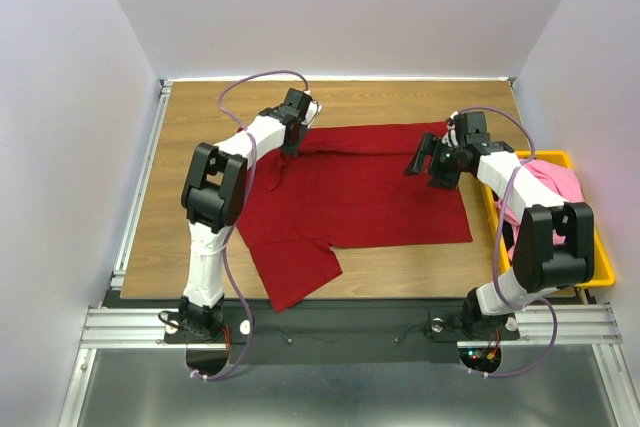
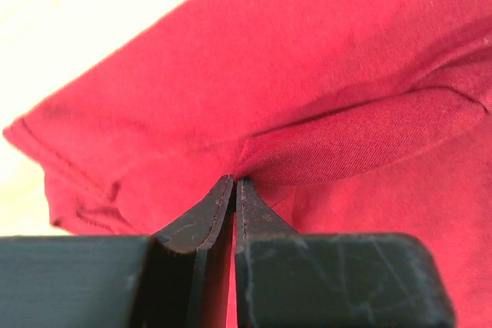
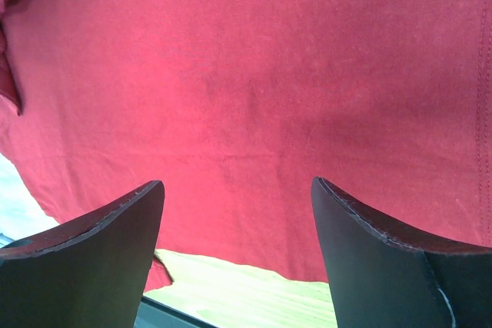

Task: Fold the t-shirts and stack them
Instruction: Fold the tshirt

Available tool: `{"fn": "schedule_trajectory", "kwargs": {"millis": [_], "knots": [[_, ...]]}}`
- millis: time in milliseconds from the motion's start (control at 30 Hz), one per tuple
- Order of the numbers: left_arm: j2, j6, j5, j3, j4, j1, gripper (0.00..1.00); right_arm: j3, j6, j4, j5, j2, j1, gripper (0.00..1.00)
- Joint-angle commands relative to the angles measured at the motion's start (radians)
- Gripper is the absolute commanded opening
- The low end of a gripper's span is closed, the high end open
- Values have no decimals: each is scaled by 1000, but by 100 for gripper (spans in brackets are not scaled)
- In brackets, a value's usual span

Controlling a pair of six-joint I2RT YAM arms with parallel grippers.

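Fingertips of the left tool are pressed together on a small pinch of the dark red cloth t-shirt. A raised crease runs away from the tips across the fabric, so this tool is gripping the shirt at its far-left end, close to a stitched sleeve hem. The right tool stands with its jaws wide apart and nothing between them. It hovers over the shirt's far-right part with bare red cloth beneath, and it touches nothing that I can make out. Outward from the tools, the shirt lies spread mostly flat in the middle of the brown wooden table, with one sleeve pointing toward the near-left. To its right, at the table's edge, sits a yellow plastic bin with a crumpled pink t-shirt inside. The step in hand looks like the opening fold of the red shirt: one far corner is gripped, the other not yet. The next move likely calls for the right tool to drop onto the far-right edge and close on it. Both tools would then carry that edge toward the near side together, kept level, so the cloth doubles over without twisting. Count: two tools, one red shirt on the table, one pink garment in view, one bin; no black shirt shows.
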State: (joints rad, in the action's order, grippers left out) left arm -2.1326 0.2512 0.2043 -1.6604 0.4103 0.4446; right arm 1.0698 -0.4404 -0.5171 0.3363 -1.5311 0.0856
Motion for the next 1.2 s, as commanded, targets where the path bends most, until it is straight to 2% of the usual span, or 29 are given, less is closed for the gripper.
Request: {"fn": "schedule_trajectory", "kwargs": {"millis": [0,67,200,267,367,533,700,867,967,1100,1167], "knots": [[-33,72,-78,-104,44,-24,17,45,31,-11,20,-11,3,83],[-53,95,-74,-140,42,-29,26,45,32,-14,27,-14,3,83],[-85,123,-57,-196,27,-32,33,36,38,-15,30,-12,2,83],[-101,123,-40,-231,25,-32,40,30,42,-17,29,-8,3,83],[-118,106,-11,-266,42,-32,44,25,42,-17,26,0,3,83],[-12,39,-2,-196,29,-18,62,24,45,-15,24,11,3,83],[129,23,41,-58,-15,37,63,21,45,-17,26,11,2,83],[186,-26,75,69,-13,71,62,21,43,-17,26,12,2,83],[192,-35,73,120,-30,91,53,18,40,-15,29,8,3,83],[165,-47,41,143,-74,100,50,16,35,-15,32,2,2,83],[128,-41,40,119,-76,100,43,15,34,-15,35,3,3,83]]}}
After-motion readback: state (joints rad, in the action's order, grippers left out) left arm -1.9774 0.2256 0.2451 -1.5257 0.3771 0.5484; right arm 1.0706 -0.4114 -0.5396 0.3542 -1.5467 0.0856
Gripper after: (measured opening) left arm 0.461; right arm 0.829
